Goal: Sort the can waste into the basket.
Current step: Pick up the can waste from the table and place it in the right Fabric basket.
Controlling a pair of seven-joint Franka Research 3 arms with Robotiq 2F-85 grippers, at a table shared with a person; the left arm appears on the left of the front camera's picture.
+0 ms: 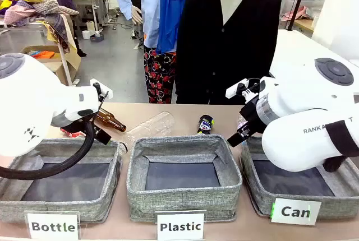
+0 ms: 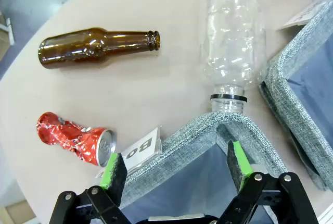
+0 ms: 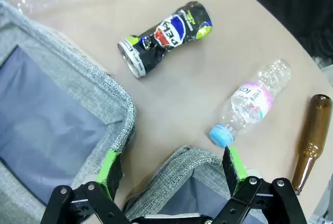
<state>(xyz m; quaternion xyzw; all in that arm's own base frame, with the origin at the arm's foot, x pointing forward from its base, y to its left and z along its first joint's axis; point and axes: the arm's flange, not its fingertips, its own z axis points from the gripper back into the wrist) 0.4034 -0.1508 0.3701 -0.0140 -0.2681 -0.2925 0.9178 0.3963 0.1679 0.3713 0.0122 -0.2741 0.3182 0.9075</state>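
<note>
The black crushed can (image 1: 206,123) with blue, green and yellow print lies on the table behind the middle basket; in the right wrist view the black can (image 3: 166,31) is on its side ahead of my right gripper (image 3: 171,169), which is open and empty above the rim of the "Can" basket (image 3: 179,161). The "Can" basket (image 1: 256,188) stands at the front right. The red crushed can (image 2: 73,138) lies on the table to the left of my left gripper (image 2: 177,169), also open and empty, over a corner of the "Bottle" basket (image 2: 208,130).
A brown glass bottle (image 2: 96,47) and a large clear plastic bottle (image 2: 234,36) lie behind the baskets. A small blue-capped plastic bottle (image 3: 250,104) and another brown bottle (image 3: 309,140) lie near the "Can" basket. The "Plastic" basket (image 1: 182,199) is in the middle. A person stands across the table.
</note>
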